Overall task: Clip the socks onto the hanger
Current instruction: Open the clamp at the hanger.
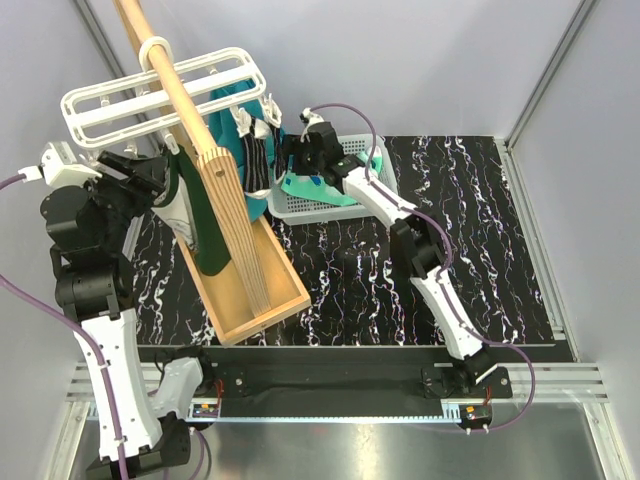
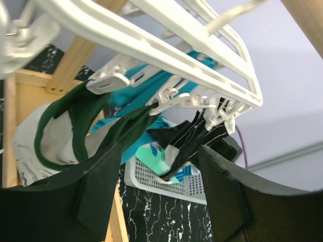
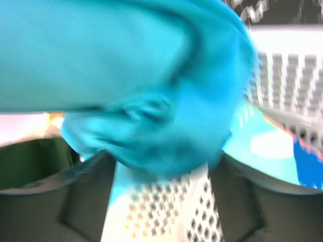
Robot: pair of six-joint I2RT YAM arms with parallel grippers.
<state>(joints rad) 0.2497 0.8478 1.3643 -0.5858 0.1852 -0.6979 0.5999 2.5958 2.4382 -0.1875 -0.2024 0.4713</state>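
White plastic hanger (image 2: 151, 48): hooked over the wooden pole (image 1: 140, 22) at the table's (image 1: 480, 250) far left; clips (image 2: 171, 96) hang under the frame.
Socks: two black-and-white striped socks hang clipped at the frame's end; a mint sock (image 1: 305, 187) lies in the mesh basket (image 1: 340, 205).
Left gripper (image 2: 159, 151): jaws spread and empty, just below the clips.
Right gripper (image 3: 161, 161): jaws spread above the basket, with the teal cloth (image 3: 151, 85) bunched against them; the view is blurred and contact is uncertain.
Risk one: the right jaws may close on the teal cloth instead of the mint sock, because it drapes across their path.
Risk two: tugging that cloth could swing the freely hanging hanger and leave the clips misaligned.
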